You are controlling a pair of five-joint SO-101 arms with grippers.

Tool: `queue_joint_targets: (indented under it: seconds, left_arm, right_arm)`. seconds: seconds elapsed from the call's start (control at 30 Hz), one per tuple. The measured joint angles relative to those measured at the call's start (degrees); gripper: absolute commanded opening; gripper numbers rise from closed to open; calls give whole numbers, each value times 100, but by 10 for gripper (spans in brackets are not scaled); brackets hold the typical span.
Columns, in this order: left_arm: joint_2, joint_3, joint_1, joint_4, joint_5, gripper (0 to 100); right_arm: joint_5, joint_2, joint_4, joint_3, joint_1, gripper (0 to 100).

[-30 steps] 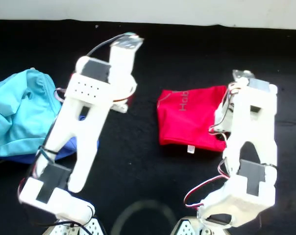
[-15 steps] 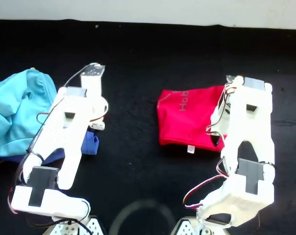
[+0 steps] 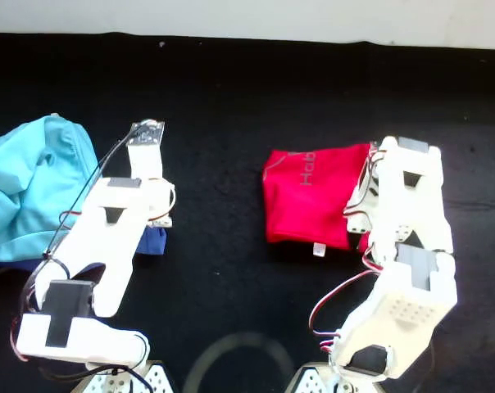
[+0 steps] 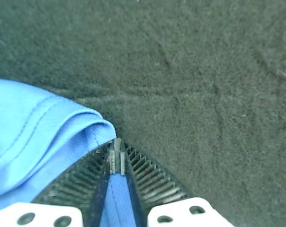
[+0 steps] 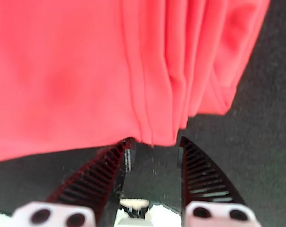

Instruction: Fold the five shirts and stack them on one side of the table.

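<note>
Blue shirt [image 4: 34,132] | left wrist view: left claw [image 4: 117,147] shut over it, empty | right claw [image 5: 156,142] parted at red shirt [image 5: 86,71]

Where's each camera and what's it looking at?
High view: above, looking down on the table, left arm, right arm, teal shirt.
Left wrist view: on left arm, sees left gripper shut over blue shirt.
Right wrist view: on right arm, sees open right gripper at red shirt.
Shared with high view: blue shirt, red shirt.

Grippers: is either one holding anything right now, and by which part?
The left gripper is shut over the blue shirt's edge, holding nothing. The right gripper is open at the folded red shirt edge, holding nothing.
</note>
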Motion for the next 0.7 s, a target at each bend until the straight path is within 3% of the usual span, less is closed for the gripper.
queue_joint_targets:
  seconds: [0.13, 0.4, 0.7]
  left_arm:
    - [-70, 202, 18, -290, 9, 11]
    - [-88, 220, 18, -387, 9, 12]
    - [-88, 220, 18, -422, 9, 12]
  right_arm:
    - [0, 35, -229, 0, 9, 2]
    - [0, 35, -176, -273, 26, 5]
    - [325, 53, 809, -2251, 343, 5]
